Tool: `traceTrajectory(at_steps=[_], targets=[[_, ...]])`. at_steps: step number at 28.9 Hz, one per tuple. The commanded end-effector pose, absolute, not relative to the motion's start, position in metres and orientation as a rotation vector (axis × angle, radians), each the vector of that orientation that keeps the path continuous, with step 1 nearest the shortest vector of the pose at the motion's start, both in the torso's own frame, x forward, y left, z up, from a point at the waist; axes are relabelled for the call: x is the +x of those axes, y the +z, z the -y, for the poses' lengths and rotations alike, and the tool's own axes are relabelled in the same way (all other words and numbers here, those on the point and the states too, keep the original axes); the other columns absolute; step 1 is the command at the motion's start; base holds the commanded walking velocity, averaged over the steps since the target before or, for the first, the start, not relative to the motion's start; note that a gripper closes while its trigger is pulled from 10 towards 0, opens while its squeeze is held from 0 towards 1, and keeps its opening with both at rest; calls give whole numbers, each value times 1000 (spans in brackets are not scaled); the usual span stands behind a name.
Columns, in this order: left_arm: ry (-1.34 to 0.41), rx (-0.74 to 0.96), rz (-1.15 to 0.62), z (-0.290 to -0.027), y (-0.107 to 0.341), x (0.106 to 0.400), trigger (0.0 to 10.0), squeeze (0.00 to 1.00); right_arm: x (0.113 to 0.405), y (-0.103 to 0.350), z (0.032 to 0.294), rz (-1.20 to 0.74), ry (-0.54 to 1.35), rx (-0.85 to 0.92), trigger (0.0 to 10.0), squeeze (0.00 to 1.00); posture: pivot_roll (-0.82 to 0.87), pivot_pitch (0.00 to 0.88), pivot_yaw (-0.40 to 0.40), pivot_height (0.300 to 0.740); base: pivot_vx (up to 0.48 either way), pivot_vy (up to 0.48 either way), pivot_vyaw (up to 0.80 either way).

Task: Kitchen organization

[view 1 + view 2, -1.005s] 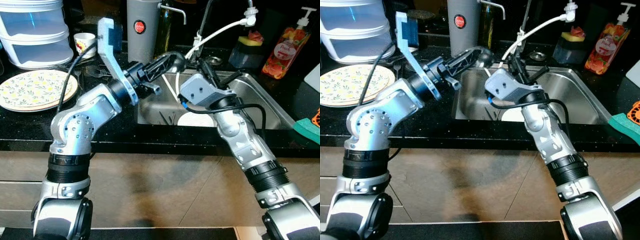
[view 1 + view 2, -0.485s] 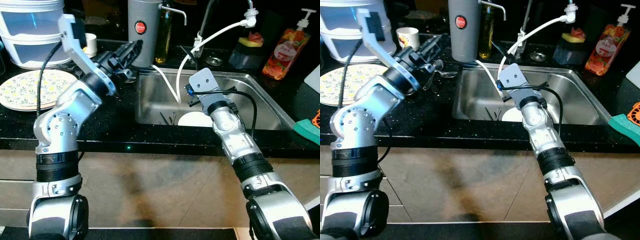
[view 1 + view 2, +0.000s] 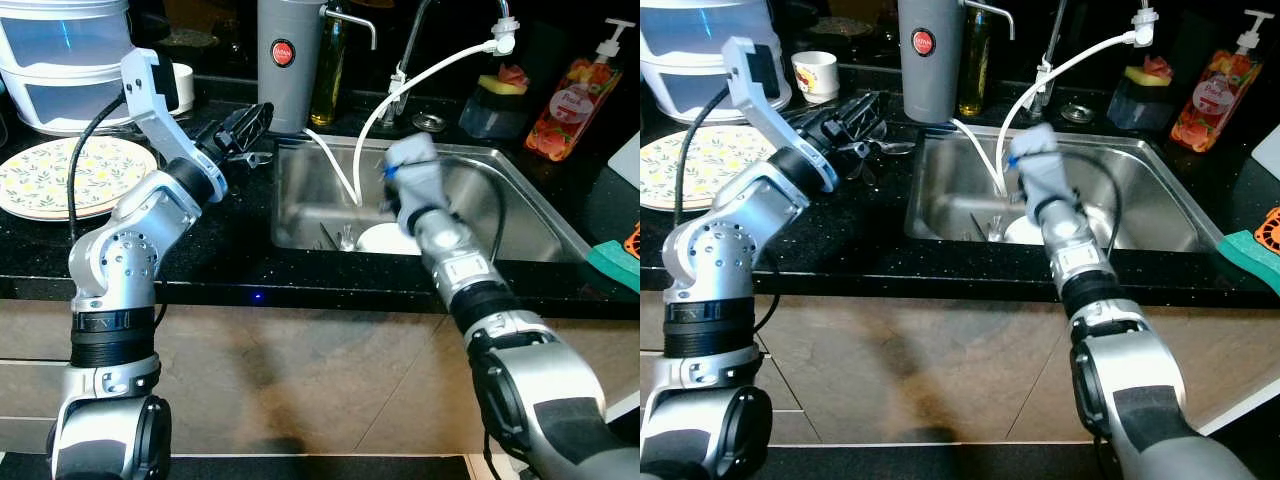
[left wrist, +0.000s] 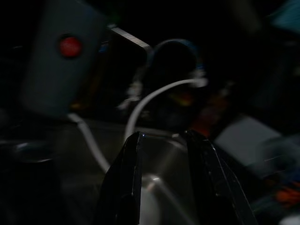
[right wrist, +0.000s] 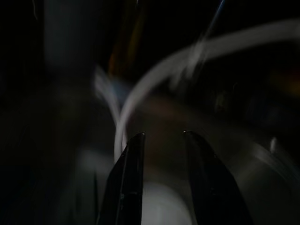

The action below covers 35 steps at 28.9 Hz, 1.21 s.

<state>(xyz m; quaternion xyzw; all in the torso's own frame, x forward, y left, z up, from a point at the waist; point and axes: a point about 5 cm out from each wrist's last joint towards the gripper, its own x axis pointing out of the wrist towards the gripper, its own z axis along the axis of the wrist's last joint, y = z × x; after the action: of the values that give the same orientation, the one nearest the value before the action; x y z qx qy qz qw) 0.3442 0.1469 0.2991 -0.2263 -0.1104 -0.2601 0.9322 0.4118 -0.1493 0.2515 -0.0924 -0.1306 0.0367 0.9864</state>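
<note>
Running across the whole scene is a black speckled stone countertop (image 3: pixel 250 265), with a rectangular stainless-steel sink (image 3: pixel 520 215) let into it right of centre. Far left stands a stack of clear plastic tubs (image 3: pixel 70 65), and just nearer lies a round plate with a yellow-and-green leaf pattern (image 3: pixel 65 178). At the far edge, left of the sink, rises a tall grey cylindrical canister with a red badge (image 3: pixel 283 60), a dark glass bottle (image 3: pixel 328 70) close beside it on the right. A white hose (image 3: pixel 440 65) arcs from the tap down into the basin, where a round white plate (image 3: pixel 385 240) lies on the bottom with a few pieces of metal cutlery (image 3: pixel 335 237) just to its left. Far right stands an orange soap bottle with a white pump (image 3: pixel 573 95), and a teal sponge (image 3: pixel 615 262) sits at the right edge of the counter. A small white cup with a red pattern (image 3: pixel 815 73) stands on the far counter near the tubs. The left gripper (image 3: pixel 248 125) hovers over the counter just left of the sink; its wrist view shows its two fingers parted with nothing between them. The right gripper (image 5: pixel 161 183) is blurred, reaching over the near part of the basin above the white plate, its fingers likewise apart and empty.
</note>
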Motion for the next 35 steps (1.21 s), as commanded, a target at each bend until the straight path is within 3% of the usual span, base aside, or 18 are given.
traceTrajectory(at_steps=[1,7,12,20,27,35], targets=[[-380,-357,163,-158,289,355,10000,0,400,273,149,414,147,-52,10000,0,97,0,-93,740,0,0,0],[-163,-122,-28,-171,263,377,10000,0,378,267,154,452,159,-11,10000,0,62,0,-57,740,0,0,0],[-12,-46,-129,-184,252,386,10000,0,366,254,164,439,114,-25,10000,0,30,0,-29,740,0,0,0],[194,-110,-227,-195,232,394,10000,0,353,249,174,423,70,-5,10000,0,3,0,-11,740,0,0,0],[361,-164,-208,-208,230,393,10000,0,349,247,174,403,78,-4,10000,0,12,0,-19,740,0,0,0],[414,-228,-194,-214,231,392,10000,0,348,249,170,386,100,-4,10000,0,16,0,-30,740,0,0,0]])
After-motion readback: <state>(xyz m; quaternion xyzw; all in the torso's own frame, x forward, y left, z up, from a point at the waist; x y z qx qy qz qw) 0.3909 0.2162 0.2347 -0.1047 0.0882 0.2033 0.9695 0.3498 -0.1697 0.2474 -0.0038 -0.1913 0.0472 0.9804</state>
